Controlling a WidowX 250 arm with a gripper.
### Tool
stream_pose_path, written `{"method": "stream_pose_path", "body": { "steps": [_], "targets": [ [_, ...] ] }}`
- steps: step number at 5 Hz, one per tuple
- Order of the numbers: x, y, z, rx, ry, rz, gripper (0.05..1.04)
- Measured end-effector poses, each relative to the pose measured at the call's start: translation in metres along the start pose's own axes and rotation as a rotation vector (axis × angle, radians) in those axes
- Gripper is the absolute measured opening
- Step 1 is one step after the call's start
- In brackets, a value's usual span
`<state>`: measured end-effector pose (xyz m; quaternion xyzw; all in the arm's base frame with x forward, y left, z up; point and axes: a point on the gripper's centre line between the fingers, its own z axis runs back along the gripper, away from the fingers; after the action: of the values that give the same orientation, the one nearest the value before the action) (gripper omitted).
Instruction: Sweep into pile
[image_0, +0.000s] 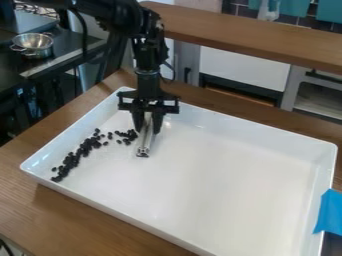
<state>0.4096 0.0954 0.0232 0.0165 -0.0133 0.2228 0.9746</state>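
Observation:
The black gripper (148, 126) hangs over the back left part of a white tray (227, 172), fingers pointing down and shut on a silver metal tool (143, 146). The tool's lower end is at or just above the tray floor; contact is hard to tell. Small dark pieces (81, 151) lie in a long uneven band along the tray's left side. A smaller cluster of dark pieces (125, 136) lies just left of the tool, close to the gripper's left finger, with a few loose ones around it.
Raised walls surround the tray, which stands on a wooden table (87, 212). Blue tape (328, 212) sticks to its right edge. A metal colander (33, 45) stands on a dark counter at the upper left. Behind the table runs a wooden counter (254, 36).

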Motion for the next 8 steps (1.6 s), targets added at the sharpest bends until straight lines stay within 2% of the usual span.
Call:
{"method": "stream_pose_path", "body": {
  "steps": [1,2,3,4,5,6,7,8],
  "targets": [
    [0.000,0.010,-0.001,0.041,-0.027,-0.029,0.375],
    [0.002,0.024,-0.002,0.123,-0.042,-0.073,0.375],
    [0.000,0.041,-0.001,0.235,-0.080,-0.098,0.375],
    [-0.007,0.036,0.003,0.272,-0.085,-0.120,0.375],
    [-0.024,0.017,0.012,0.184,-0.041,-0.109,0.375],
    [-0.036,-0.018,0.043,0.060,-0.056,-0.091,0.375],
    [-0.055,-0.055,0.060,-0.002,-0.041,-0.087,0.375],
    [-0.078,-0.094,0.062,-0.035,-0.004,-0.104,0.375]
  ]
}}
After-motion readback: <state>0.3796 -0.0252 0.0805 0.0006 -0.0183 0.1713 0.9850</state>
